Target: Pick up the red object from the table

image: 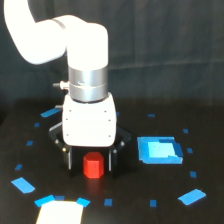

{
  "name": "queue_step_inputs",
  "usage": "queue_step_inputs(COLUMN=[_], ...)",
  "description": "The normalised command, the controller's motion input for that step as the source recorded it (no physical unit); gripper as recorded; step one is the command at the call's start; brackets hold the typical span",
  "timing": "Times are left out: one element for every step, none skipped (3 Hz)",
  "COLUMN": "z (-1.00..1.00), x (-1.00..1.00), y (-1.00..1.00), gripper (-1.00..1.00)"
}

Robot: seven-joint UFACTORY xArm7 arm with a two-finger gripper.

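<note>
We locate the red object (93, 166) on the table (125, 200), standing upright between the two dark fingers of the gripper (90, 161). One finger (69, 159) stands at the block's side toward the exterior view's left, the other (112, 159) at its side toward the exterior view's right. We see a dark gap on each side of the block, so the fingers appear spread much wider than the block and not pressed against it; the blur does not let us confirm contact. The block's base appears to rest on the table surface.

Directly above the block we see the gripper's white housing (90, 122), and above that the silver wrist ring (88, 84) and the white arm (50, 35).

Toward the exterior view's right, near the gripper, lies the larger blue square (159, 150). Small blue tape marks (23, 185) dot the black surface around the gripper. A white patch (60, 212) sits at the bottom edge.
</note>
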Motion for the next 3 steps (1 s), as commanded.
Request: queue_step_inputs(z=[0.03, -0.17, 0.35], x=[-1.0, -0.94, -0.95], y=[0.32, 0.5, 1.0], gripper=[-1.0, -1.0, -0.99])
